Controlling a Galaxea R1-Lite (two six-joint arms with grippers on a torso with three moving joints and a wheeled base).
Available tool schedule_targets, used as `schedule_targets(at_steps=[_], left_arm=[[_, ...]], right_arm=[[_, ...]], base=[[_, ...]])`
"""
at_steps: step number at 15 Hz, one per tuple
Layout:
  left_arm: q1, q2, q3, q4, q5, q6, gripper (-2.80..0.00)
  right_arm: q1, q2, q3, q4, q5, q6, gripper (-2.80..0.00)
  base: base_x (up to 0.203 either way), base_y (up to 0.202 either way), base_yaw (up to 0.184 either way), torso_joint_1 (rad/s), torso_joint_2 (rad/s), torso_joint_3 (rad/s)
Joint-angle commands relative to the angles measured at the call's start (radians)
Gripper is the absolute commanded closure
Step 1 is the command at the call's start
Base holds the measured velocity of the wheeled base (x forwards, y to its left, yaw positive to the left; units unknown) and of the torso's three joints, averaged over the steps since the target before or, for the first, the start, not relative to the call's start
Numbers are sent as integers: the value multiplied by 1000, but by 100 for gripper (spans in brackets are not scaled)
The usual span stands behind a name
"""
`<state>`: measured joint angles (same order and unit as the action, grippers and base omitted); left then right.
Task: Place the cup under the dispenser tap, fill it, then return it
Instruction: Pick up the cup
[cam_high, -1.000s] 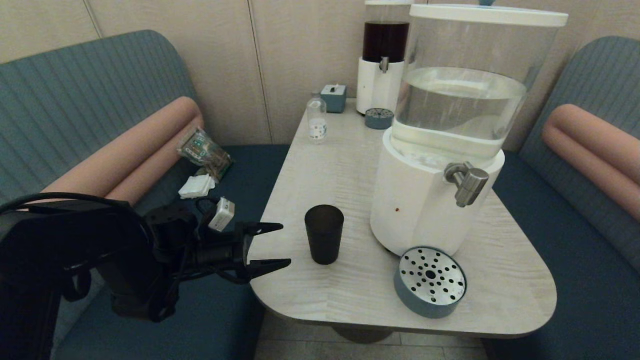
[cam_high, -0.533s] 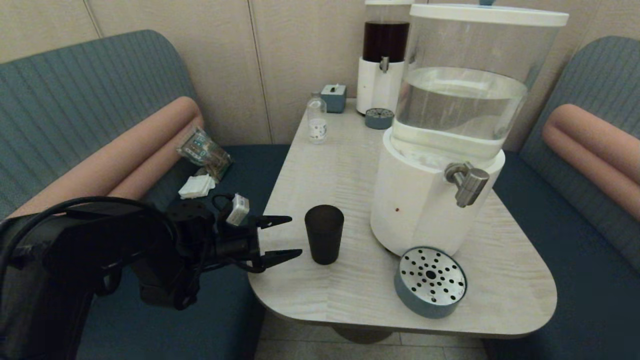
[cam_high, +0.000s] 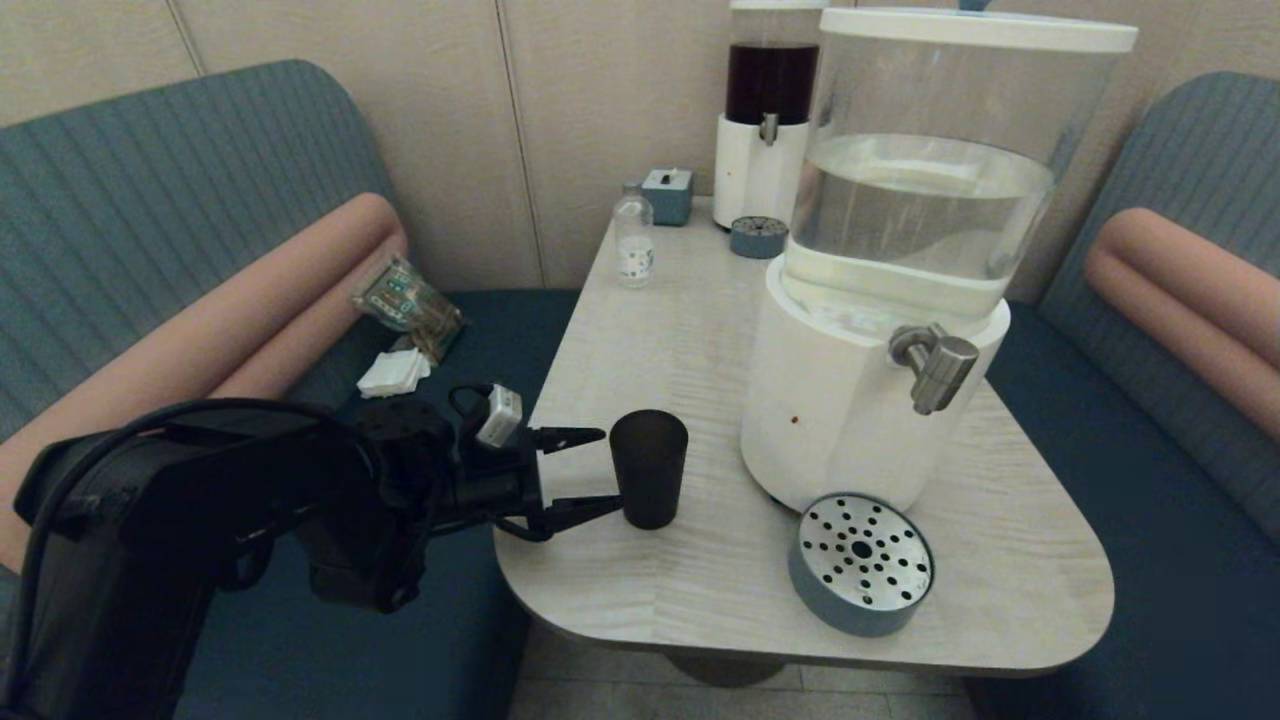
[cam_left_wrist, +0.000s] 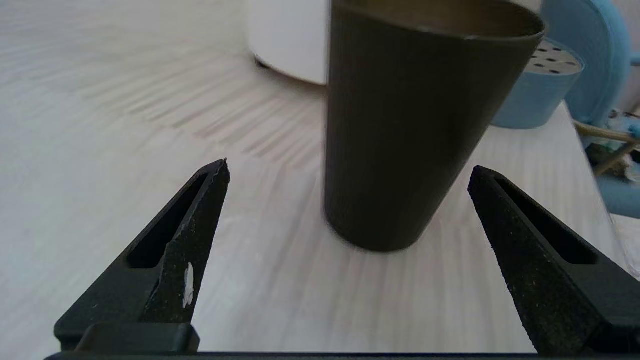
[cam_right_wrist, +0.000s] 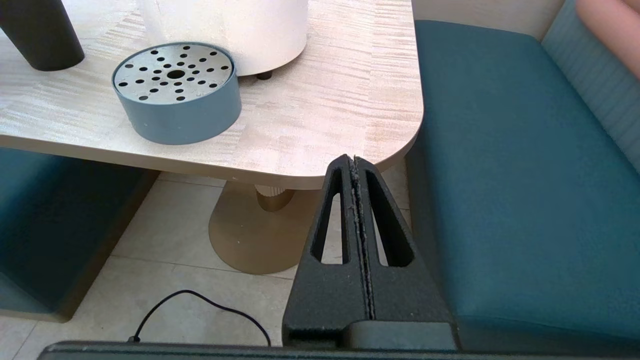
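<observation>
The dark tapered cup (cam_high: 649, 467) stands upright on the pale wood table (cam_high: 660, 340), left of the big clear-tank dispenser (cam_high: 900, 250). Its brushed-metal tap (cam_high: 936, 367) juts from the white base, above a round blue drip tray (cam_high: 861, 563). My left gripper (cam_high: 610, 470) is open at the cup's left side, its fingertips just reaching the cup wall. In the left wrist view the cup (cam_left_wrist: 415, 125) stands just ahead of the wide-apart fingertips of the gripper (cam_left_wrist: 350, 170). My right gripper (cam_right_wrist: 354, 159) is shut on nothing, parked just past the table's near right corner.
A slimmer dark-liquid dispenser (cam_high: 765, 110) with its own small tray (cam_high: 758, 237), a small clear bottle (cam_high: 634, 238) and a blue box (cam_high: 668, 195) stand at the table's far end. Teal benches flank the table; packets (cam_high: 405, 300) lie on the left seat.
My left arm has moved right and forward over the table edge, bringing its open fingers from well short of the cup up to the cup's sides. The cup has not moved.
</observation>
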<state>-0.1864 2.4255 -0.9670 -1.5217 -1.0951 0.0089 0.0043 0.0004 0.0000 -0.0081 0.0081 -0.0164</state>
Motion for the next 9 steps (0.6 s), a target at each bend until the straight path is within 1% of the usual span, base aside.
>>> schedule_targets(at_steps=[1,4,9], left_arm=[[-16,3,-1,-8,-2,0,-280],[-53,-4,14,-8,7,0,-280],[-101,20,-36,-8,70,-7,-280]], right_arm=[[0,-2,0,0,0,0,0],[0,-2,0,0,1,0,0],[0,-2,0,0,0,0,0]], base=[[0,0,0,0,0,0],[0,0,0,0,0,0],[0,0,0,0,0,0]])
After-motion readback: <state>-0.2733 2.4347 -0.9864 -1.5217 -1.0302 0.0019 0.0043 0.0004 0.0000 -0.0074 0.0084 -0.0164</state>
